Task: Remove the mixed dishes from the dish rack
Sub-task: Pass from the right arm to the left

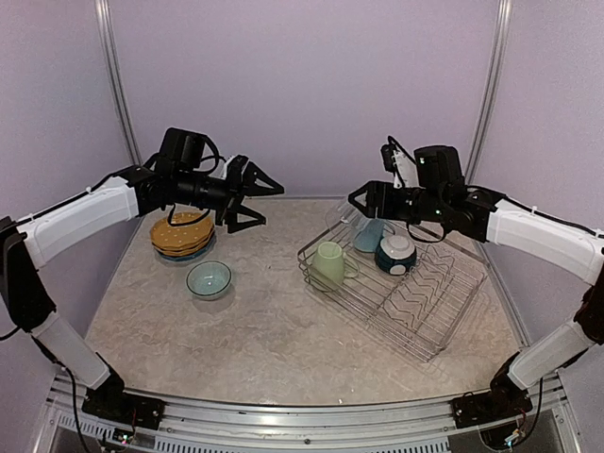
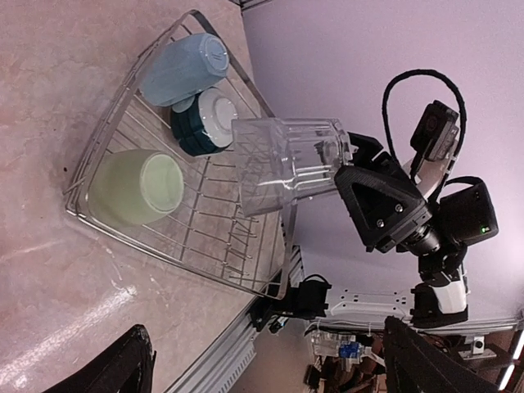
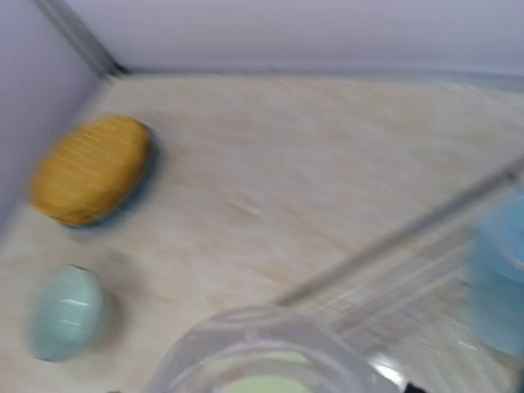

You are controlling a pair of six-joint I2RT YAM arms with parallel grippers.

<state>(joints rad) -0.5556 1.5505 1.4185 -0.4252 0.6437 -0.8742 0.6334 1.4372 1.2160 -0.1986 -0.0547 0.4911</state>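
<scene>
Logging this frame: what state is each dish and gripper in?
left gripper: open, empty.
right gripper: shut on clear glass, held above dish rack.
pale green mug: standing in rack.
light blue mug: upside down in rack.
dark-blue bowl: upside down in rack.
teal bowl: upright on table.
yellow plates: stacked on table.

Plates: yellow-orange, a few pale flecks. Bottom plate: blue at the rim; speckling not discernible. Small bowl: pale teal, plain. Green mug: pale green, no pattern. Blue mug: light blue, no pattern. Dark bowl: dark blue-teal wall, white on the face that shows. Glass: clear, colourless, faint ribbing. Rack: silver wire, zigzag rows across the floor. Table: beige, marbled with pale veining. Walls: flat lilac
</scene>
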